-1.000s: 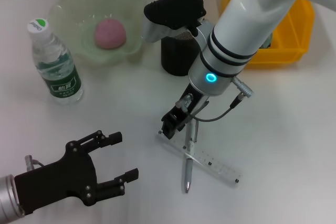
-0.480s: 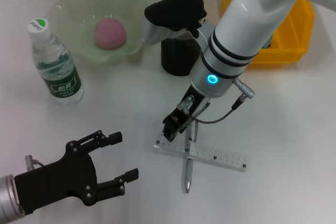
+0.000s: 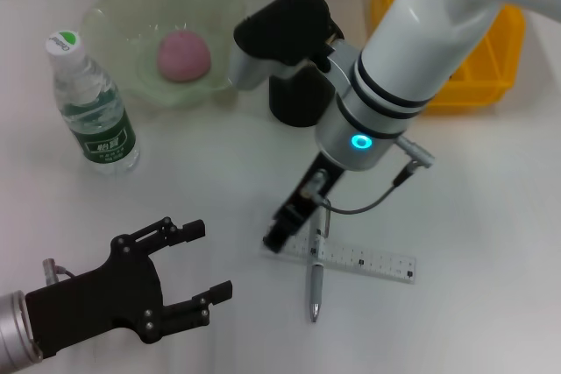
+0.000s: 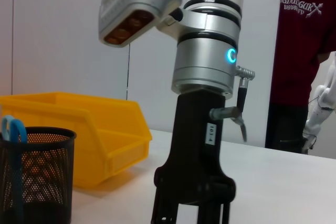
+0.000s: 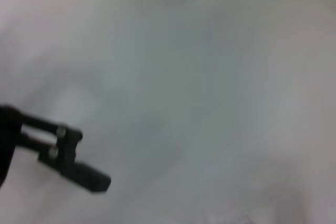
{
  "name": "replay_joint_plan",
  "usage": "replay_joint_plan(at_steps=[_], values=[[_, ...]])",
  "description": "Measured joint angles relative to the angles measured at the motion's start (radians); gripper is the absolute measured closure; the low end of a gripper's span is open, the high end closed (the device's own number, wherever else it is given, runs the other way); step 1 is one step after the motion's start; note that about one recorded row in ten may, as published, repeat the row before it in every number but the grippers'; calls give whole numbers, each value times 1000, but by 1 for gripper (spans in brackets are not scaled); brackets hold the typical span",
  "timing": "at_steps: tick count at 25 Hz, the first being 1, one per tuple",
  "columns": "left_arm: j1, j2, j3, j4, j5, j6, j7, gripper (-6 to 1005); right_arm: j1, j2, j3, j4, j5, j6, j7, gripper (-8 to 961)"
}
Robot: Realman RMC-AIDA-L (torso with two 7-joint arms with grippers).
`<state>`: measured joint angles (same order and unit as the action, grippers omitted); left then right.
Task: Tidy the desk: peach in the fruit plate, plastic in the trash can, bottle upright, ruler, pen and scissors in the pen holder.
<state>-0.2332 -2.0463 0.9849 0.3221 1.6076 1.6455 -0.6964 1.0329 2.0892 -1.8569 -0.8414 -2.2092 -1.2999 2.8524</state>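
The clear ruler (image 3: 359, 260) lies flat on the white table, with the pen (image 3: 316, 291) lying under it. My right gripper (image 3: 282, 232) is down at the ruler's left end, touching it; it also shows in the left wrist view (image 4: 191, 211). My left gripper (image 3: 200, 271) is open and empty near the front left. The black mesh pen holder (image 3: 294, 102) stands behind the right arm, with blue-handled scissors (image 4: 12, 129) in it. The peach (image 3: 182, 54) lies in the green plate (image 3: 114, 19). The bottle (image 3: 92, 107) stands upright at the left. No plastic is in view.
A yellow bin (image 3: 478, 59) stands at the back right, beside the pen holder (image 4: 37, 177). A person in a dark red shirt (image 4: 307, 51) stands beyond the table. The right wrist view shows bare table and a finger of the left gripper (image 5: 63, 156).
My right gripper has opened a little at the ruler's left end. The ruler has swung from slanted to nearly level across the table. The left arm has not moved.
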Motion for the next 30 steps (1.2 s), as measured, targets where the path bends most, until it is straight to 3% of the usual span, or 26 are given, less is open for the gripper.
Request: replay_joint_plan(at_steps=[3, 9, 30], values=[[0, 0, 0, 0, 0, -1, 0, 197, -32, 3, -10, -60, -79, -34, -20, 345], [2, 1, 0, 0, 0, -1, -4, 197, -63, 3, -15, -102, -79, -39, -72, 317], [-5, 2, 2, 0, 0, -1, -10, 197, -99, 3, -24, -180, -64, -58, -303, 322]])
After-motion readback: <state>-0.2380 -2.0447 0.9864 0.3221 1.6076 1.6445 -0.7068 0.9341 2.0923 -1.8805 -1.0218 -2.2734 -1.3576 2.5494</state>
